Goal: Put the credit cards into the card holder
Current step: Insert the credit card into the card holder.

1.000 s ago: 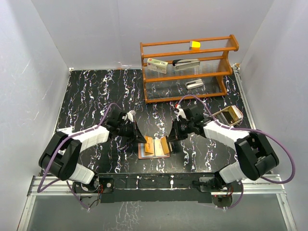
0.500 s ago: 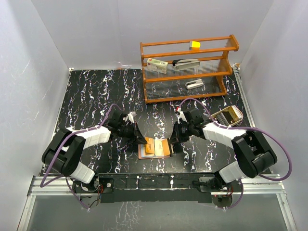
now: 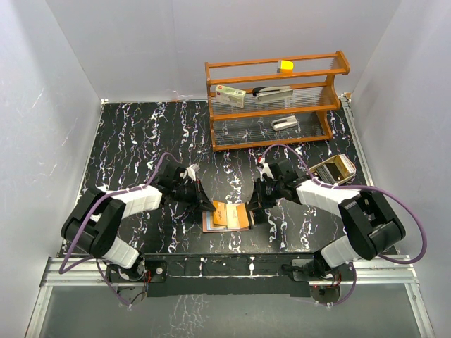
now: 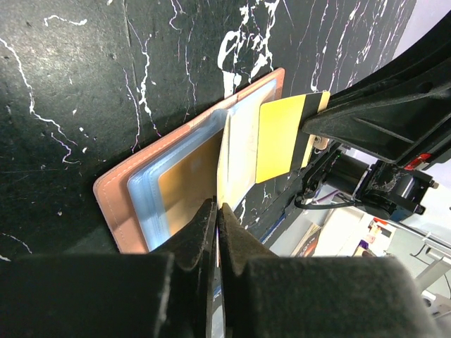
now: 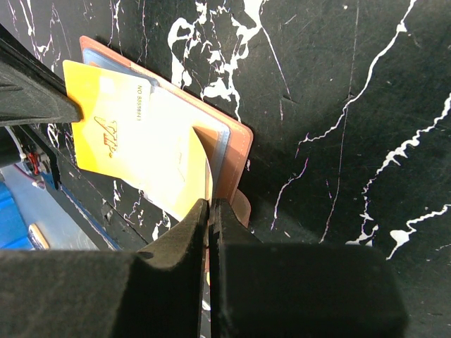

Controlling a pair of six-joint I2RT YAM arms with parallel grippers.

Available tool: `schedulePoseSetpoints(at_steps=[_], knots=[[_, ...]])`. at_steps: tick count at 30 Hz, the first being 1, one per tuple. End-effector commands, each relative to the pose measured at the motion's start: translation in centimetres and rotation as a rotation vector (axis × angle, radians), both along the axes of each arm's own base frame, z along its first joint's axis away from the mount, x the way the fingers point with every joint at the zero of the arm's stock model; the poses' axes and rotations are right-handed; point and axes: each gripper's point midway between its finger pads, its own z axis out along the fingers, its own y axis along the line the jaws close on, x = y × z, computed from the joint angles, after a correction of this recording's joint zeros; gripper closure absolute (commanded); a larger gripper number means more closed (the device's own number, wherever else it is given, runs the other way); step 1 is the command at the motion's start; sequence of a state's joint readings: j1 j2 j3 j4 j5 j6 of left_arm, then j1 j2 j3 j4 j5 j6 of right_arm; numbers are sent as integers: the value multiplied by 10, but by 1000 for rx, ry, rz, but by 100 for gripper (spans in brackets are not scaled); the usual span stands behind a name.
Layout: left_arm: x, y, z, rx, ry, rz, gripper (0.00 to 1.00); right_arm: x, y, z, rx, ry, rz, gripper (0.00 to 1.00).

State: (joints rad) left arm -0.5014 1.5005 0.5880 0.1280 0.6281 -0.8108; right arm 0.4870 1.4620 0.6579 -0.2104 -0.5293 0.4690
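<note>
Black fingers of my left gripper [image 4: 216,215] sit pressed together at the left side of the card holder [image 3: 207,224], lower ctr of the top view (I can't tell which layer they pinch). Holder lies open, flat on the marbled table [image 3: 127,141], w/ a yellow-orange card [image 4: 280,137] slanted across it. Right gripper [image 5: 209,208] likewise closed tight at holder's right edge.

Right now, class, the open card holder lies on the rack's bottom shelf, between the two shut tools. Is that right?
No. The top external view shows the open card holder lying on the black marbled table, not in the rack, between the shut left tool and right tool.
</note>
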Motion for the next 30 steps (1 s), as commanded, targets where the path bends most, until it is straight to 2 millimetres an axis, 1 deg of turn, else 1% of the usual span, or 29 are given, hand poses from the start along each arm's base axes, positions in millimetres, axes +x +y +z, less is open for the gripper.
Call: schedulePoseSetpoints(at_steps=[1,5,12,16,23,30], knots=[[-6,0,0,-8,4,-20,100,4,-6,-6,-38,-46,-1,100],[-6,1,5,-6,-12,-25,100,4,-6,-6,-41,-47,-1,100],[-8,-6,20,-69,-12,-41,100,4,-6,-5,-40,-49,-2,100],[-7,-7,22,-66,-15,-42,100,5,-6,-5,-39,-51,0,100],[-9,-8,15,-77,14,-41,100,4,-6,-5,-39,-49,-1,100],[-12,-5,-4,-45,59,-33,100,5,-5,-4,-36,-50,-2,100]])
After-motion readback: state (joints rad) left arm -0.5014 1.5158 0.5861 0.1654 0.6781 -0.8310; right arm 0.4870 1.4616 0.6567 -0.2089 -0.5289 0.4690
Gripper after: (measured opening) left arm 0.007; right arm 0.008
